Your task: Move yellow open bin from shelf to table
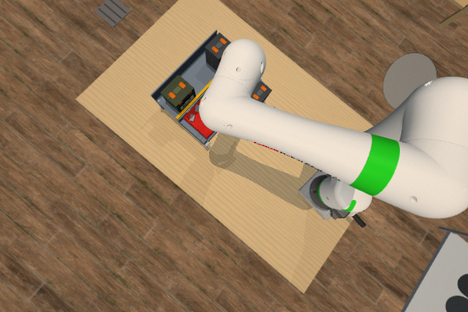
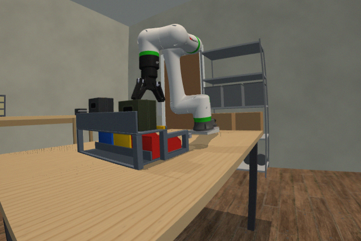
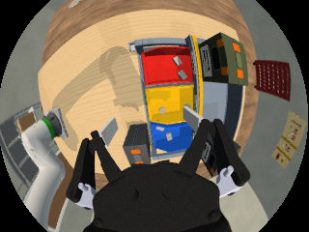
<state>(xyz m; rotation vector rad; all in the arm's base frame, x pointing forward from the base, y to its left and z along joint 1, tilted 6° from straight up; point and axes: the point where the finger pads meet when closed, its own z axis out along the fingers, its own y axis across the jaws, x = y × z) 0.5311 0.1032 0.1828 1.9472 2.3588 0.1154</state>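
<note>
The yellow open bin stands in the lower level of the grey shelf, between a blue bin and a red bin. A small grey part lies in the yellow bin. My gripper is open and empty. It points down and hangs above the shelf, over the yellow and blue bins, level with the top of the green box. In the overhead view the arm hides the gripper and the yellow bin.
A dark green box and a black box stand on the shelf's top. Another dark box stands on the table in front of the blue bin. The arm's base is at the table's far end.
</note>
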